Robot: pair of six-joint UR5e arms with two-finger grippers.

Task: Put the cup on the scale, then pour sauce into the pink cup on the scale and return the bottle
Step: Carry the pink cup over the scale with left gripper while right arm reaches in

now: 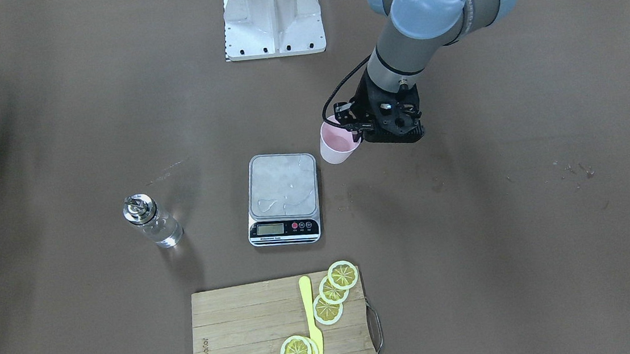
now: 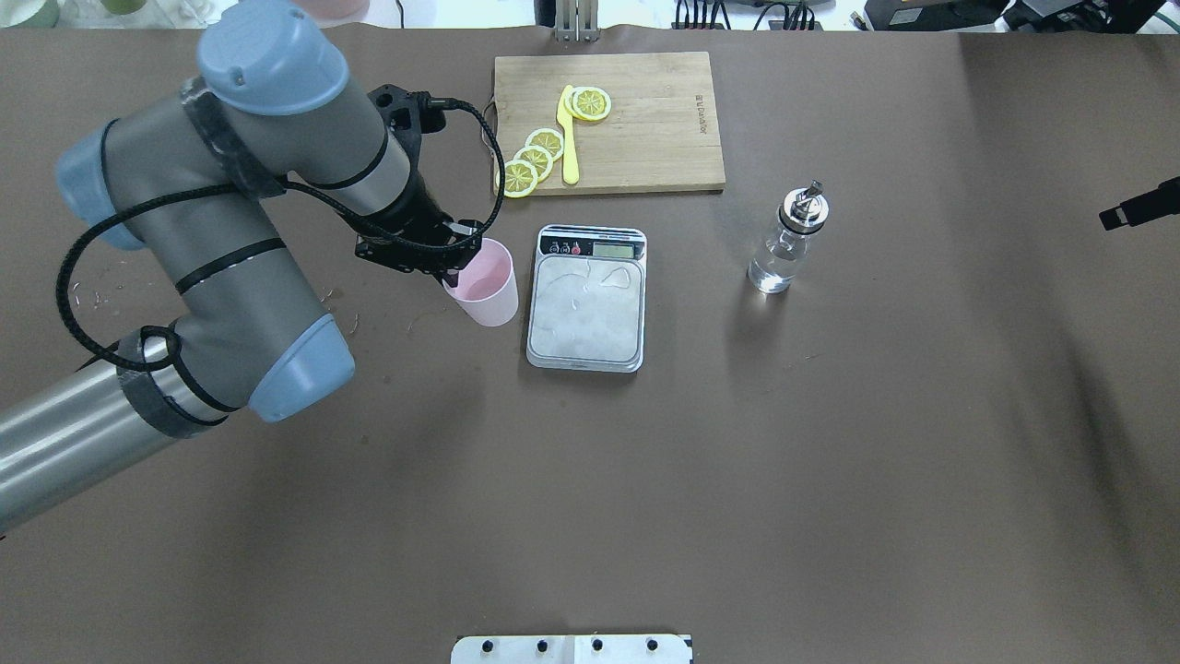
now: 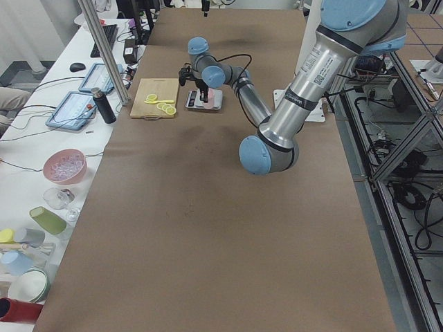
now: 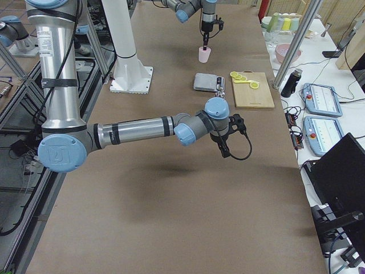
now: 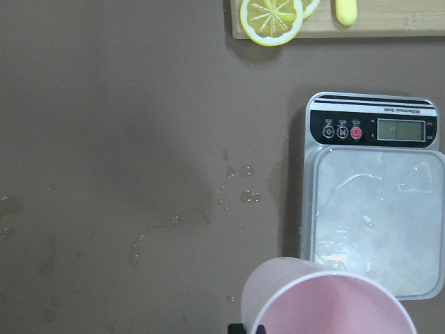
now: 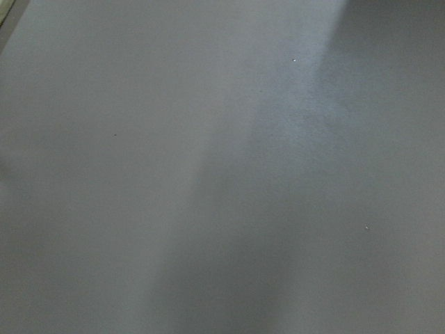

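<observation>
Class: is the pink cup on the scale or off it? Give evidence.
Off: the cup, held by the left gripper, is beside the scale, not on its platform.

No text is reading clearly: the rectangular bamboo cutting board [image 1: 236, 321] is bearing a blurred brand mark, the silver steel kitchen scale [image 1: 283, 194] tiny white print

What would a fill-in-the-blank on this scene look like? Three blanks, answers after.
1. The left hand grips the cup by its ____.
2. The bottle stands upright on the ____, across the scale from the cup.
3. On the cutting board, the yellow knife lies among slices of ____.
Missing words: rim; table; lemon.
</observation>
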